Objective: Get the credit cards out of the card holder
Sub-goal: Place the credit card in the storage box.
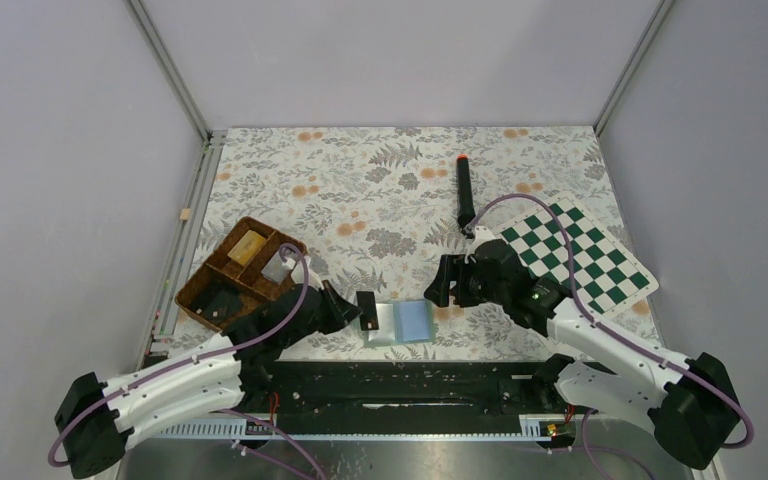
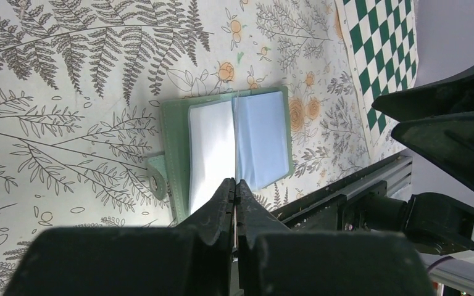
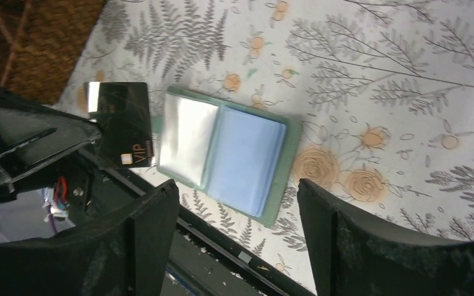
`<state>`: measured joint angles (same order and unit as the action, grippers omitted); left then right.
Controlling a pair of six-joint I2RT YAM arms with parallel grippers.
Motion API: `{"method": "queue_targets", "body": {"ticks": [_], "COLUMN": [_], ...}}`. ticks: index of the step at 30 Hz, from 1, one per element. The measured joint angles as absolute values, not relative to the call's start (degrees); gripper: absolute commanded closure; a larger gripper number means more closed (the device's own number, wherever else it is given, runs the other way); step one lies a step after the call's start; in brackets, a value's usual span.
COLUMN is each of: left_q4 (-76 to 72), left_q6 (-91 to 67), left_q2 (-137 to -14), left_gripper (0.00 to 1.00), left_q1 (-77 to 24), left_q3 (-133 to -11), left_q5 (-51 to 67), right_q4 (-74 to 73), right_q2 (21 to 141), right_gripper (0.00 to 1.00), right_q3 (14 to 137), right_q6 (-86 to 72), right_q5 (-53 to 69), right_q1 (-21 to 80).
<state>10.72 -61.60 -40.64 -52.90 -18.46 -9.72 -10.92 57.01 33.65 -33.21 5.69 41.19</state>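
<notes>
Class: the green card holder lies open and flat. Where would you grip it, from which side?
Probably the green rim of the card holder beside its blue panel, from above on the right arm's side: it lies flat, and the left gripper holding a credit card crowds the other end.

Bright even light; near fg blurred.

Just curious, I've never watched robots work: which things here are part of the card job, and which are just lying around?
Job: open green card holder; dark credit card.
Lying about: chessboard; wicker tray; tan block; black orange-tipped stick.
</notes>
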Motion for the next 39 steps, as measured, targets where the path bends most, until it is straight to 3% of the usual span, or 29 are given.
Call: {"method": "queue_targets", "body": {"ticks": [15, 22, 30, 35, 39], "left_q4": [2.5, -0.8, -2.1, -4.7, -5.5], "left_q6": [-59.1, -61.8, -67.9, -71.9, -74.2], "left_q2": [-41.1, -45.5, -50.6, -50.1, -48.7], "left_gripper": [1.00, 1.00, 1.00, 1.00, 1.00], "left_q1": [-52.9, -52.9, -52.9, -52.9, -52.9], "left_q3": [-19.6, -19.5, -19.5, -19.5, -19.5], "left_q5": [1.4, 3.8, 4.3, 4.2, 3.9], "right_q4": [4.0, 2.5, 2.8, 6.4, 11.7], "right_q2": [59.8, 59.6, 52.0, 49.9, 44.8], "right_gripper": [0.26, 0.26, 0.30, 0.25, 0.34], "right_q3": [34.1, 34.9, 34.7, 31.4, 23.2], "right_q6": [-26.4, -20.7, -4.6, 3.8, 9.2], "right_q5": [22.3, 20.3, 11.2, 9.6, 9.0], "right_q1": [41.2, 42.0, 52.3, 55.8, 59.5]}}
